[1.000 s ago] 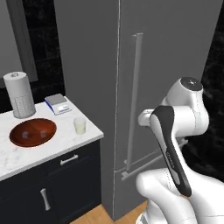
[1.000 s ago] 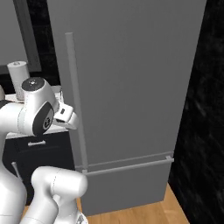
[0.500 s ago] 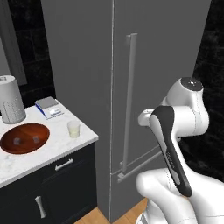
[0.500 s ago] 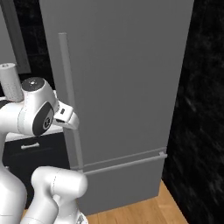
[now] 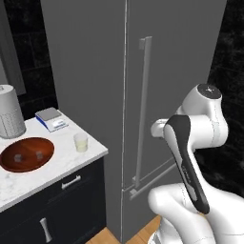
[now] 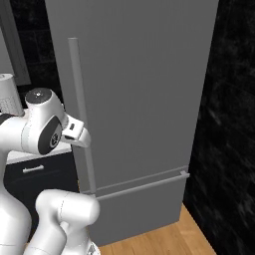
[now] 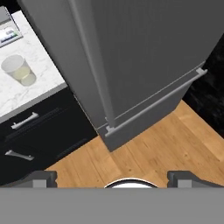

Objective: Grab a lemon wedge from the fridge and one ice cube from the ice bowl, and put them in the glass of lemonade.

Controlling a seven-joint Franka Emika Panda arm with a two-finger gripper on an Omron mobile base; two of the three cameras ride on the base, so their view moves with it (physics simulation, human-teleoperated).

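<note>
Grey fridge (image 6: 139, 99) shut — end effector (image 7: 112, 178) wide open, empty — glass of lemonade (image 5: 81, 142) beside ice bowl (image 5: 26, 153).

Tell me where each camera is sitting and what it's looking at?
Left base view: behind the arm on its left, facing the closed fridge, with the counter, ice bowl and glass of lemonade beside it; the white arm fills the lower right.
Right base view: behind the arm on its right, facing the fridge door and handle; the arm sits lower left.
Hand view: on the hand, looking down at the fridge's foot, wooden floor and glass; the open tool shows at the bottom.
All three share the fridge.
</note>
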